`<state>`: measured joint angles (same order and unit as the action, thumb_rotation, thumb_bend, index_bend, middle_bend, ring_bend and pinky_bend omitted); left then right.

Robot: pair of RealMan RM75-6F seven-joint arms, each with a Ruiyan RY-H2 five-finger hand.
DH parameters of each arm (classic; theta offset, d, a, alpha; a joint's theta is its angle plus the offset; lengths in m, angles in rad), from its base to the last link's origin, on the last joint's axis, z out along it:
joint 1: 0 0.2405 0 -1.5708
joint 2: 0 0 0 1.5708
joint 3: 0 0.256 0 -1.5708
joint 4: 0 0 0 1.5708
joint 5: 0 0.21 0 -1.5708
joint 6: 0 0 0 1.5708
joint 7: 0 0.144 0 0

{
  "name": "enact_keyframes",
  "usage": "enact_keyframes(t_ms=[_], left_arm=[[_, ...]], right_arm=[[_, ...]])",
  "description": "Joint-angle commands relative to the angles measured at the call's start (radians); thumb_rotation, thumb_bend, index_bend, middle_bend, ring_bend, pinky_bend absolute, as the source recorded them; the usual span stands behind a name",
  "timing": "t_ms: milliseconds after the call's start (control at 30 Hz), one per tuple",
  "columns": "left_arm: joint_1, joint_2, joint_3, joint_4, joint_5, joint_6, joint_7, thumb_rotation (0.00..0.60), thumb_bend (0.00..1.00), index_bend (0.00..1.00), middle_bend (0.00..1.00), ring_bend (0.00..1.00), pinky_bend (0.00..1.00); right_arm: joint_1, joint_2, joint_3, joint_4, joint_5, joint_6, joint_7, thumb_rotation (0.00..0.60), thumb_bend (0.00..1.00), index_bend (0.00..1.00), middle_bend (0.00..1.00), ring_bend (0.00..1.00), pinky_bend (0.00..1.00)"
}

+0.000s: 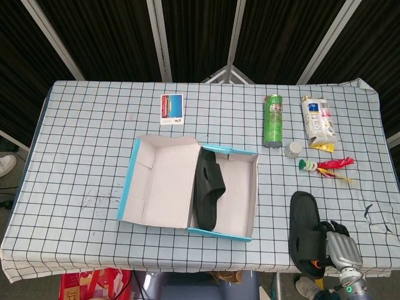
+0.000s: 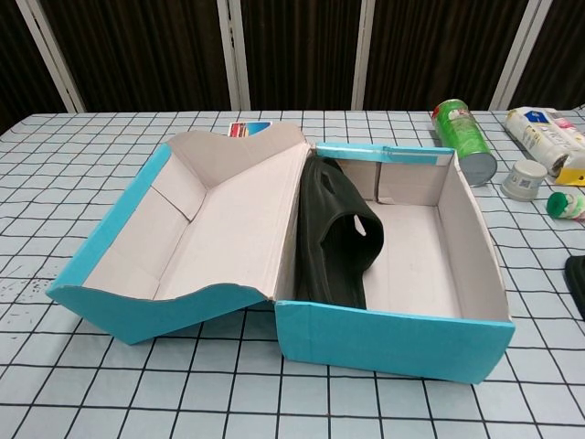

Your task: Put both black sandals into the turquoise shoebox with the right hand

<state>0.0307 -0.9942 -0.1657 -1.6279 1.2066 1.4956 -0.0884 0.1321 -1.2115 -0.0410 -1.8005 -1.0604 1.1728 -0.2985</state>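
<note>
The turquoise shoebox (image 1: 220,232) lies open in the middle of the table, its lid (image 1: 159,187) folded out to the left. One black sandal (image 1: 208,187) leans on edge against the box's left wall, also seen in the chest view (image 2: 340,240). The second black sandal (image 1: 305,225) lies flat on the cloth at the front right; only its edge (image 2: 578,279) shows in the chest view. My right hand (image 1: 337,247) is at that sandal's near right end, fingers against its side. Whether it grips the sandal I cannot tell. My left hand is out of sight.
A green can (image 1: 273,120), a white packet (image 1: 317,122), a small white cup (image 1: 293,149) and a red feathered toy (image 1: 328,165) lie at the back right. A picture card (image 1: 172,108) sits behind the box. The table's front edge runs just below the right hand.
</note>
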Motion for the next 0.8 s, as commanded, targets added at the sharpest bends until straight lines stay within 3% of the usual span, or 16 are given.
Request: enact_keyframes(t_ms=[33,167,433,600,800], left_arm=[[0.000,0.000,0.000,-0.001,-0.001,0.002,0.001,0.600,0.37,0.10,0.03,0.00,0.09],[0.001,0.000,-0.001,-0.002,-0.001,0.003,0.002,0.600,0.37,0.10,0.03,0.00,0.09],[0.000,0.000,0.000,-0.001,-0.001,0.000,0.004,0.600,0.37,0.10,0.03,0.00,0.09],[0.001,-0.001,0.000,-0.004,0.000,0.003,0.006,0.600,0.37,0.10,0.03,0.00,0.09],[0.000,-0.002,0.001,-0.007,0.000,0.005,0.016,0.600,0.37,0.10,0.03,0.00,0.09]], right_arm=[[-0.008,-0.013,0.013,0.012,-0.050,0.027,0.045,0.600,0.40,0.48,0.35,0.08,0.00],[-0.014,-0.006,0.031,0.007,-0.116,0.062,0.110,0.600,0.51,0.53,0.39,0.10,0.00],[0.015,0.100,0.076,-0.084,-0.127,0.066,0.112,0.600,0.51,0.53,0.39,0.10,0.00],[0.062,0.192,0.166,-0.162,-0.111,0.091,0.090,0.600,0.51,0.53,0.39,0.10,0.00],[0.175,0.278,0.295,-0.289,0.013,0.022,0.072,0.600,0.51,0.53,0.40,0.10,0.00]])
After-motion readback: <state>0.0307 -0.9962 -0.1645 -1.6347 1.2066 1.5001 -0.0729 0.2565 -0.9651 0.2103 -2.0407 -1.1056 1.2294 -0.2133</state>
